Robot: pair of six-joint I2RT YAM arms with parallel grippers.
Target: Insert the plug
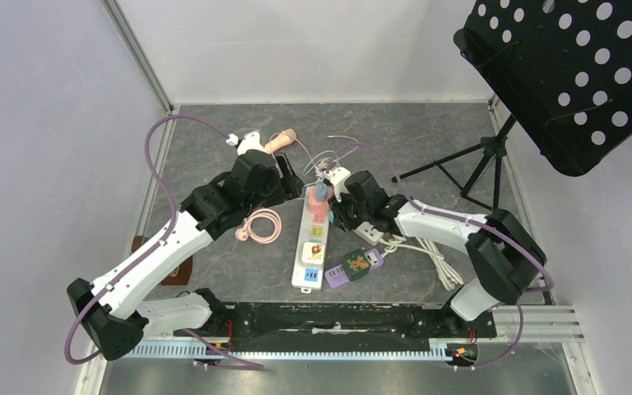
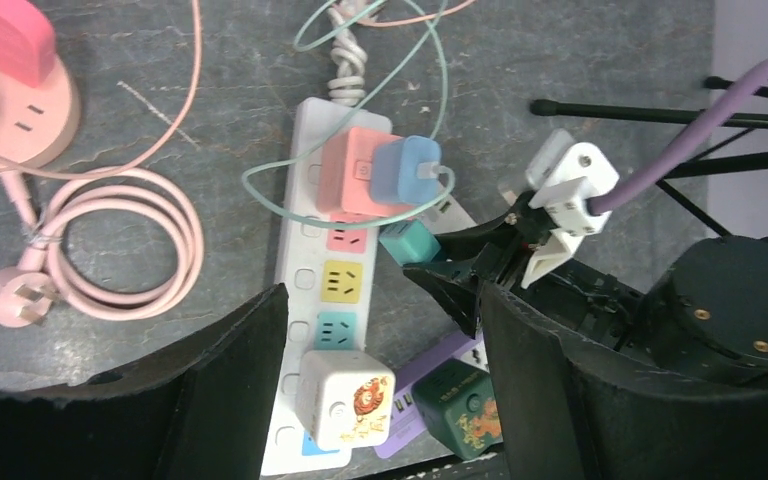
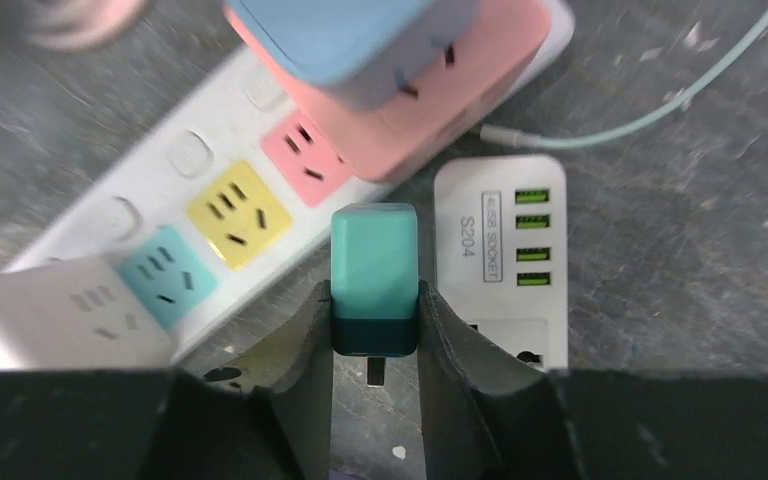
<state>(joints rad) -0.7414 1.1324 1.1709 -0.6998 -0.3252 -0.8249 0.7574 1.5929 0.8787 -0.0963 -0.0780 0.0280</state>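
Teal plug [image 3: 374, 262] sits clamped between the jaws of the right gripper [image 3: 374, 300]. It hangs over the grey desk [image 1: 428, 140] just beside the right edge of the white power strip [image 2: 303, 270], level with its pink and yellow sockets and between the strip and a white USB block [image 3: 500, 262]; whether it touches the desk cannot be told. A perforated black music stand [image 1: 568, 74] is cut off by the upper right corner of the top view. The strip's near end is partly covered by a white cube [image 2: 345, 398], and its far sockets lie under a pink adapter [image 2: 352, 170] carrying a blue charger [image 2: 407, 170], both blurred and cropped in the right wrist view. The left gripper [image 2: 382, 300] hovers above the strip with its jaws wide apart, holding nothing. The plug's long axis runs along the right fingers, its pale end pointing away from the wrist toward the adapter, its dark band pinched in the jaws. A small metal piece [image 3: 375, 372] shows below the dark end, too small to identify, and which face carries the pins cannot be made out.
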